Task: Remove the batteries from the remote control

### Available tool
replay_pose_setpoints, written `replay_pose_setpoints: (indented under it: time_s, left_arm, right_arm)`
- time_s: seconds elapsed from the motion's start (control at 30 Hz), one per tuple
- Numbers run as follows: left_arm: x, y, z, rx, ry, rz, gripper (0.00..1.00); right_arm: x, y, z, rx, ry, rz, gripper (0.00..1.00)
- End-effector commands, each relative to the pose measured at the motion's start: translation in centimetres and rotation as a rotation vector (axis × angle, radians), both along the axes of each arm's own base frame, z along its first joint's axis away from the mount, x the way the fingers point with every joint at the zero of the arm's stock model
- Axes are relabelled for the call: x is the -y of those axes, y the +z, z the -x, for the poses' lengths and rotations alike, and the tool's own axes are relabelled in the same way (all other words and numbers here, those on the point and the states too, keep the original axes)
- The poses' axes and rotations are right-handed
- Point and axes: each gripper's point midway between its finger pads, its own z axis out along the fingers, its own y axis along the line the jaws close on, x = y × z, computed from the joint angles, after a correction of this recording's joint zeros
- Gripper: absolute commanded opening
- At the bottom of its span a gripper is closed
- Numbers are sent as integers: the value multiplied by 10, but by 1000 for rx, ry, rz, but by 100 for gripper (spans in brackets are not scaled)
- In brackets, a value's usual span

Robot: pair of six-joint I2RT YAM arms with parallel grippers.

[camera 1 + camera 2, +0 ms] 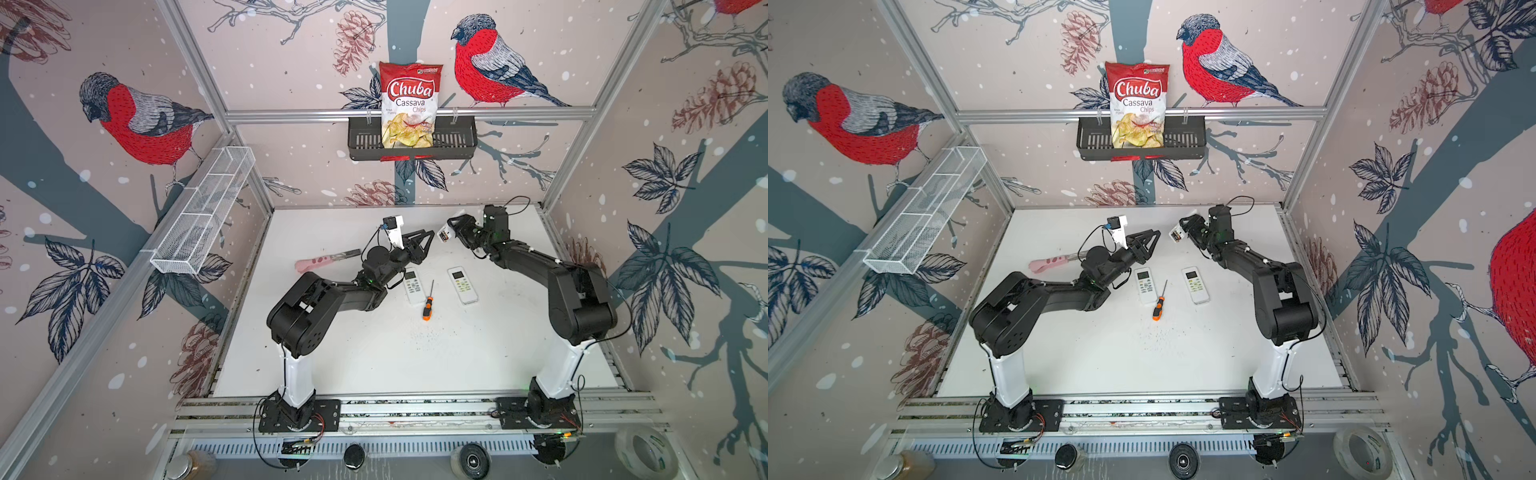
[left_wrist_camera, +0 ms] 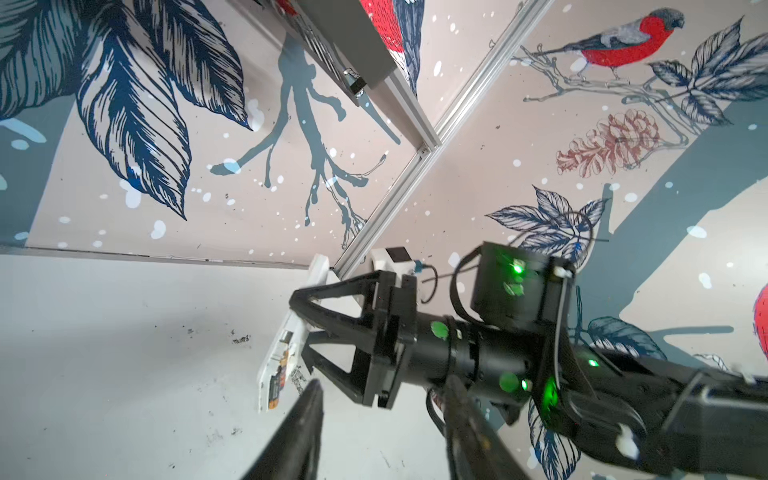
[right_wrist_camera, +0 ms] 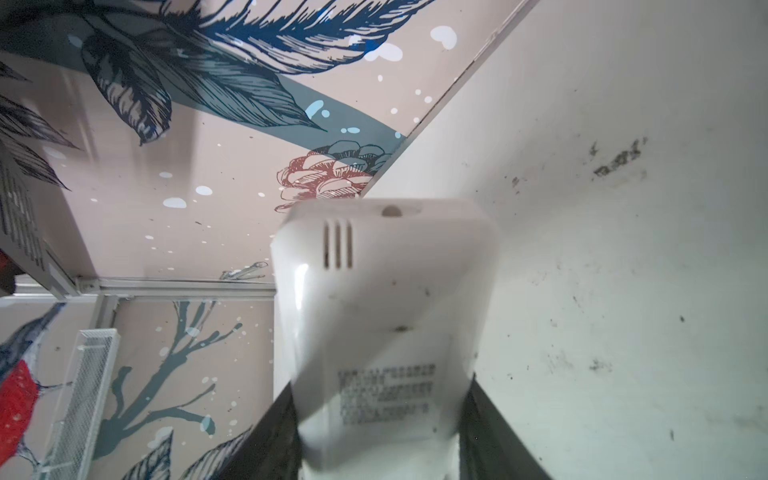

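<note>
While the right tool [image 1: 451,227] clamps a remote [image 1: 443,235] up over the far bench [image 1: 332,365], batteries [image 2: 276,380] in its open back, the left tool [image 1: 428,244] hovers beside it, spread and empty, so nothing looks unloaded yet, and two other remotes [image 1: 413,286] lie waiting.

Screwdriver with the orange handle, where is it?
In both top views the screwdriver lies flat mid-table, between the left remote and the right remote.

The right gripper [image 1: 452,227] holds a white remote [image 1: 443,237] raised above the table [image 1: 332,353]; a second remote [image 1: 413,286] and a third remote [image 1: 462,284] lie flat, a screwdriver [image 1: 428,301] between them.
</note>
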Motion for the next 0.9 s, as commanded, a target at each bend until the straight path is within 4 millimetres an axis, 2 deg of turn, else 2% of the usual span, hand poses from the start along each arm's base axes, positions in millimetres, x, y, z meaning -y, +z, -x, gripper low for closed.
replay_pose_setpoints:
  time_s: [0.0, 0.17, 0.3, 0.5, 0.67, 0.87]
  left_arm:
    - [-17, -12, -6, -28, 86, -109, 59]
    - [-44, -22, -8, -113, 208, -221, 78]
    - [-72, -23, 3, -146, 304, -250, 98]
    - [-123, -31, 22, -259, 483, -360, 98]
    - [-162, -32, 45, -328, 591, -447, 98]
    - [-208, -30, 71, -386, 719, -439, 98]
  right_arm:
    - [-12, -13, 11, -45, 147, 110, 38]
    - [-22, -14, 14, -73, 267, 192, 32]
    - [-30, -9, 23, -72, 328, 281, 30]
    - [-57, -8, 45, -88, 472, 445, 30]
    - [-94, -12, 70, -90, 592, 596, 30]
    - [-141, -30, 99, -91, 691, 759, 31]
